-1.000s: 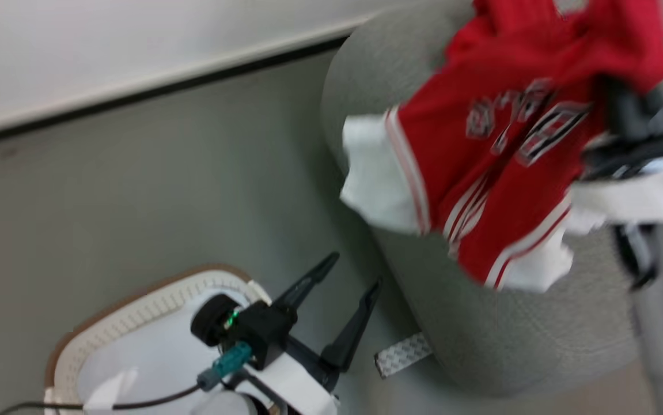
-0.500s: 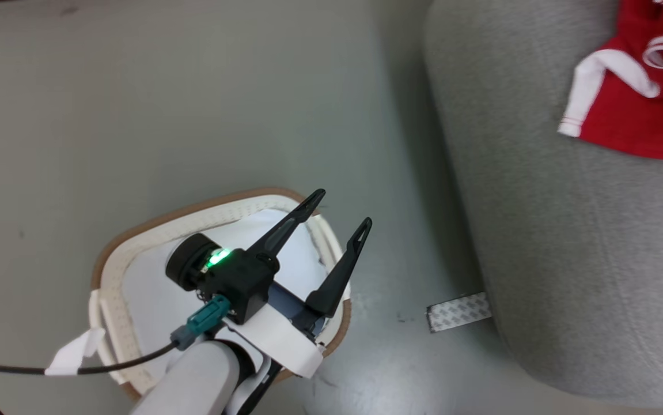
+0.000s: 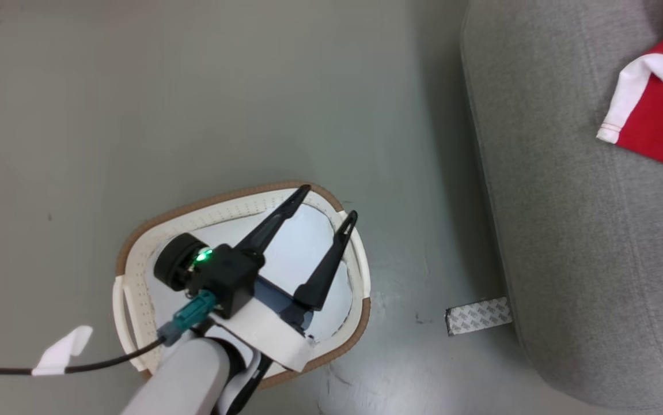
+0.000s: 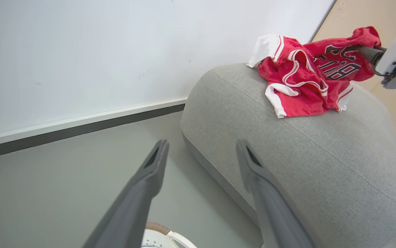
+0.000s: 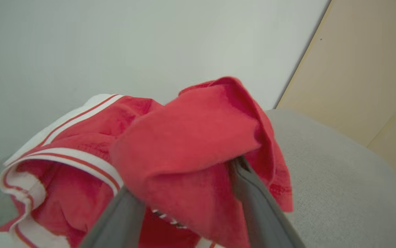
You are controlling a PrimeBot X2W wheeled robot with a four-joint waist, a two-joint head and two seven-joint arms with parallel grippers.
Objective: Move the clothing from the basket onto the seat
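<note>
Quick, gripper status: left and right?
Left gripper: open, holding nothing, over the basket.
Right gripper: open, fingers apart, with the clothing draped over them on the seat.

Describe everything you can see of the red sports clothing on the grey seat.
The red sports clothing with white sleeves looks like thin, soft fabric, edged in white-and-red trim stripes and printed with black-and-white lettering. It lies crumpled in a loose heap on top of the large grey woven-fabric seat, towards the end nearer the wall, with white sleeve ends sticking out at its edges. A red fold drapes over and between the spread dark fingers of the right pincer, which touches it.
</note>
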